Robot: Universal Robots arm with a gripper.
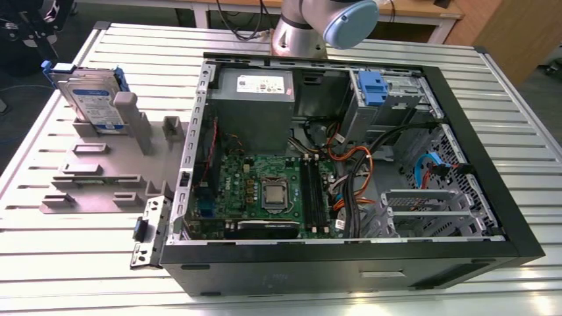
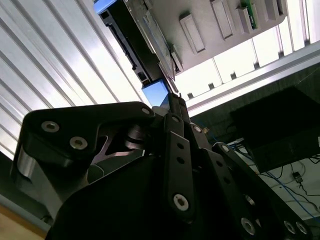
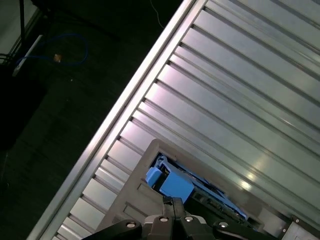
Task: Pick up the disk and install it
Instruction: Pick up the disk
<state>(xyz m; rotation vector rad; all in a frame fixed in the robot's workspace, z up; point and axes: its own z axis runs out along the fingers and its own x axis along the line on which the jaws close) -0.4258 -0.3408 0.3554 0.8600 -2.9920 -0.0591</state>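
Two closed fingers [image 2: 175, 120] hover right by the upright disk [image 1: 92, 99]

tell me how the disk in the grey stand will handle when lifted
The disk looks like rigid metal in a plastic frame, so probably stiff and heavy. Standing on edge in the grey stand, it may tip once freed.

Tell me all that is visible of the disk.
The disk is a flat silver drive with a white-and-blue label in a bright blue plastic carrier. It stands on edge in the grey stand on the ribbed table, outside the computer case. The gripper is close to its blue end; contact is unclear.
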